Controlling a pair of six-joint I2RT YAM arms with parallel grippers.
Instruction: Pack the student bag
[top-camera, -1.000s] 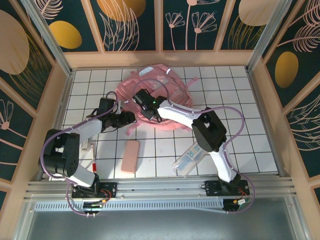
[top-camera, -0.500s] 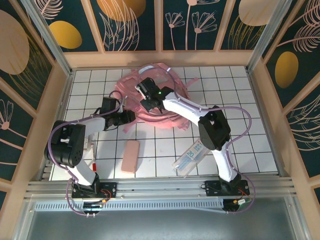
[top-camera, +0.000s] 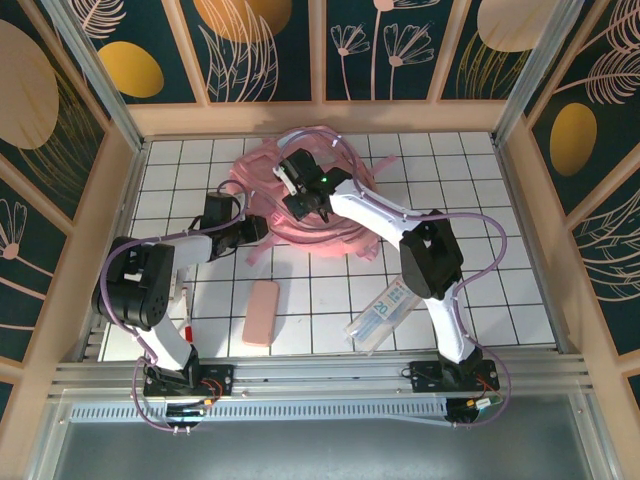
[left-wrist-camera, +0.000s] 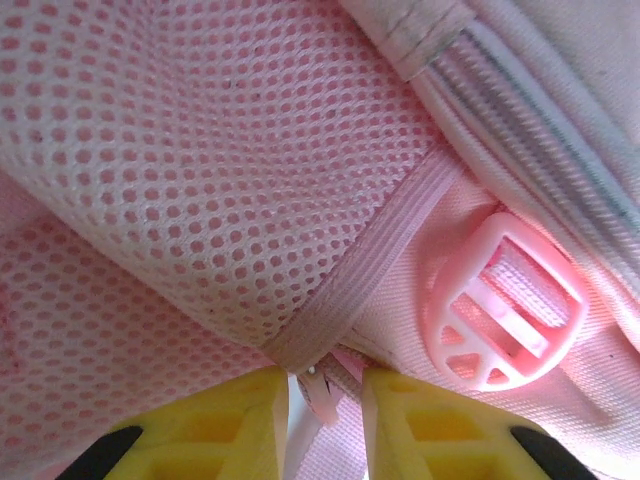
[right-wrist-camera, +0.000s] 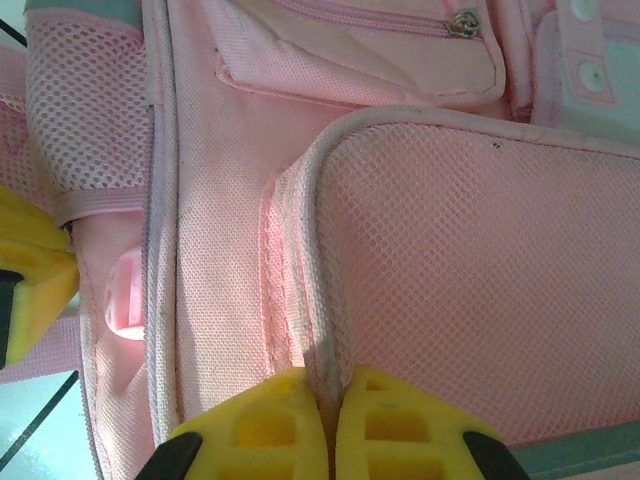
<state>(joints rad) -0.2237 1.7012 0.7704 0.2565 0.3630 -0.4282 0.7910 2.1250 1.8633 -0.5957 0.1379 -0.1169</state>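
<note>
Right gripper (right-wrist-camera: 330, 400): pinched tight on the piped mesh edge of the student bag (top-camera: 345, 238). Left gripper (left-wrist-camera: 325, 410): jaws narrowly apart, astride a bag strap. Bag slumped on gridded table (top-camera: 500, 250). Nearward of bag, well apart: pink pencil case (top-camera: 262, 313), clear packet (top-camera: 378, 320).

My overhead camera looks down from behind the arm bases (top-camera: 190, 380), taking in the whole tiled surface (top-camera: 450, 200). The left wrist camera stares past the left hand (left-wrist-camera: 325, 400), pressed close to the student bag (left-wrist-camera: 200, 150). The right wrist camera sits equally near behind the right hand (right-wrist-camera: 333, 400); both catch the same pink buckle (left-wrist-camera: 505, 300).
</note>
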